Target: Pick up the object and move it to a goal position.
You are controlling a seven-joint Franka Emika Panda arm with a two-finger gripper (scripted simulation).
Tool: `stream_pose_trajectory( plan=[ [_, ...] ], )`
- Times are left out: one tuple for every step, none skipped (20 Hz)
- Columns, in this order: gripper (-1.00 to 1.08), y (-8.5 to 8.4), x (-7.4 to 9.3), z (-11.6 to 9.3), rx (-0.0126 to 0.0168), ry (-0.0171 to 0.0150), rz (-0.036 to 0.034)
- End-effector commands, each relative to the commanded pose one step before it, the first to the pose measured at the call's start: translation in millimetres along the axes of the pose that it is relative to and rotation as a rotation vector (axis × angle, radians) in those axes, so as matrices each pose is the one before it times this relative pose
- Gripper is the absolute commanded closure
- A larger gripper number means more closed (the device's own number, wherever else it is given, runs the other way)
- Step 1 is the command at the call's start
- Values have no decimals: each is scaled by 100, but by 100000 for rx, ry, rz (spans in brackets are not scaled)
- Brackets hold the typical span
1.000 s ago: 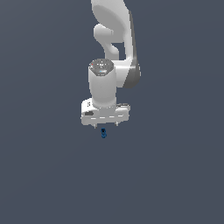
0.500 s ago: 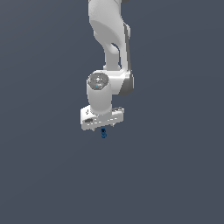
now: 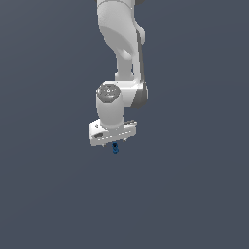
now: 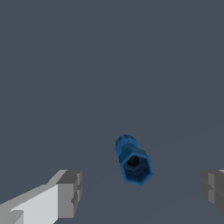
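Observation:
The object (image 3: 115,148) is a tiny bright-blue blocky piece with a dark hole in its hexagonal end, lying on the grey floor. In the exterior view the white gripper (image 3: 115,142) hangs straight above it, pointing down, very close to it. In the wrist view the object (image 4: 132,160) lies between the two grey fingertips (image 4: 70,193), which stand wide apart on either side. Neither fingertip touches it. The gripper (image 4: 141,190) is open and holds nothing.
The plain dark grey floor (image 3: 194,194) surrounds the object on all sides. The white arm (image 3: 121,44) rises from the gripper to the top of the exterior view. No other objects show.
The gripper has come down toward the blue object and the arm's upper links have shifted. The object has not moved.

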State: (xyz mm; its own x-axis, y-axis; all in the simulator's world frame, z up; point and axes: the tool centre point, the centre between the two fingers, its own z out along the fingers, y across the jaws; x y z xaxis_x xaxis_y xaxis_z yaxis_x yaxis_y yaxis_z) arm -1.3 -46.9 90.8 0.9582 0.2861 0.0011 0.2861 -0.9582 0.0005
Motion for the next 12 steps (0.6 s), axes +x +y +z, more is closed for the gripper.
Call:
stream_pose_trajectory(
  plan=[
    [-92,-34,-43,673,38,-91,-88],
    [-92,17,-25,420,0,0,0],
    [-92,-20,-15,495,4,-3,-69],
    [-92,-7,-25,565,3,-2,-49],
    [-92,-17,-22,594,4,-2,-69],
    [-92,21,-30,521,0,0,0],
    [-92,-28,-2,446,4,-3,-84],
    [-92,19,-9,367,0,0,0],
    [-92,-20,19,292,1,-4,-69],
    [-92,20,16,211,0,0,0],
    [-92,19,26,134,0,0,0],
    [-92,16,29,65,0,0,0]
  ],
)
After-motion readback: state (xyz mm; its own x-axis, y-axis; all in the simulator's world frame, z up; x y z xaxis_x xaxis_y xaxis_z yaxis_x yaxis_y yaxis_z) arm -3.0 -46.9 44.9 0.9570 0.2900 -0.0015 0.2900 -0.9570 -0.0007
